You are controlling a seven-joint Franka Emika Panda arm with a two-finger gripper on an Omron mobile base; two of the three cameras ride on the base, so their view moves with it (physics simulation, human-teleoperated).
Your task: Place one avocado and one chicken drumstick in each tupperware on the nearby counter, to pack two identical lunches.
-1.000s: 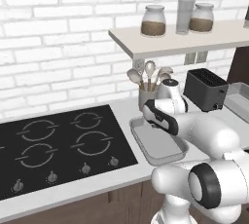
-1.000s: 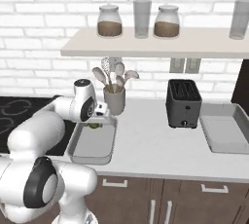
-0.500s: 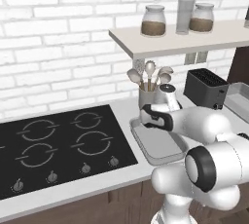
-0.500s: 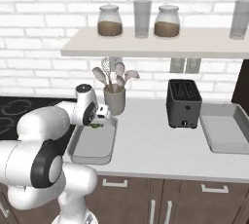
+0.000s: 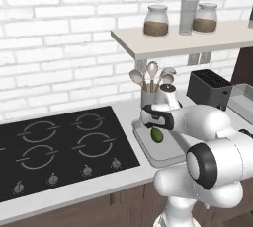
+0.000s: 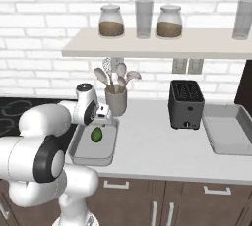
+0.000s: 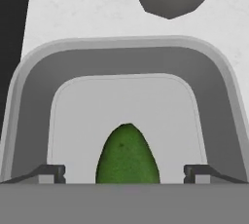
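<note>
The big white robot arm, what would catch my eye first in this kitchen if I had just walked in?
Probably the green avocado lying in the grey tupperware beside the black hob, right under the arm's gripper, whose fingers stand spread apart on either side of it. Next, a second tupperware at the counter's far right, past the black toaster.

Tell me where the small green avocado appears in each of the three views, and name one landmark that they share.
Left base view: small green avocado right of centre, in the near light-grey tupperware tray, beside the black cooktop.
Right base view: avocado left of centre, in that tray.
Hand view: avocado bottom centre, between the open jaws.
Shared landmark: the tray's raised rim around it.
</note>
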